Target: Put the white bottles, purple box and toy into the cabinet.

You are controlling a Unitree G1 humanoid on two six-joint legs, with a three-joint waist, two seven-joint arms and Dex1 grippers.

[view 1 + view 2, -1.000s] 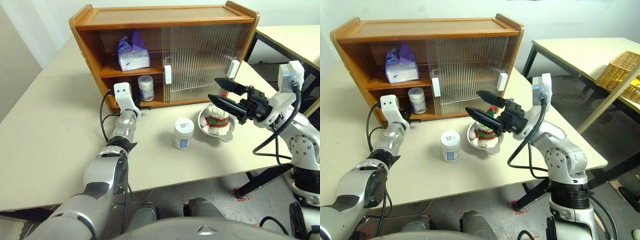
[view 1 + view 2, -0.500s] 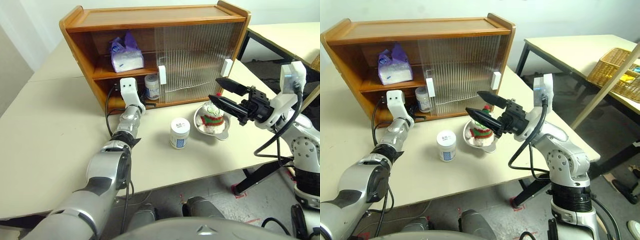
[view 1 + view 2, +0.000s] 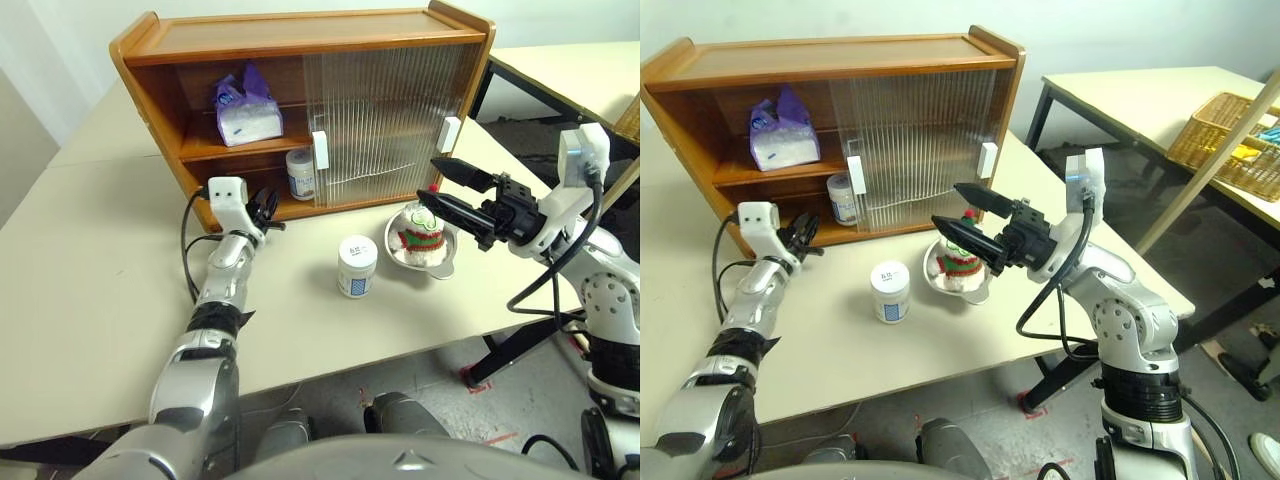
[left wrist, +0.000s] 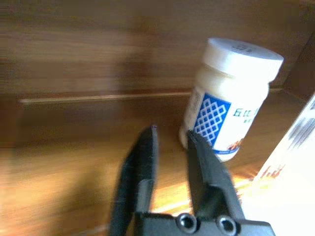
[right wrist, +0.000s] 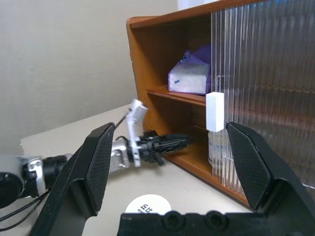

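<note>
We saw cabinet (image 3: 300, 30) at far side of table (image 3: 90, 270). Purple box (image 3: 246, 108) lay on upper shelf, left part. One white bottle (image 3: 299, 173) stood on lower shelf, just beside edge of sliding door (image 3: 375, 120). Left gripper (image 4: 170, 140) was at cabinet opening, jaws slightly apart, holding nothing, bottle close beside its fingers. Second white bottle (image 3: 357, 266) stood on table, nearer to us. Toy (image 3: 420, 232) sat in metal bowl (image 3: 440, 266) right of it. Right gripper (image 3: 434, 187) hung above toy, jaws wide apart, empty.
</note>
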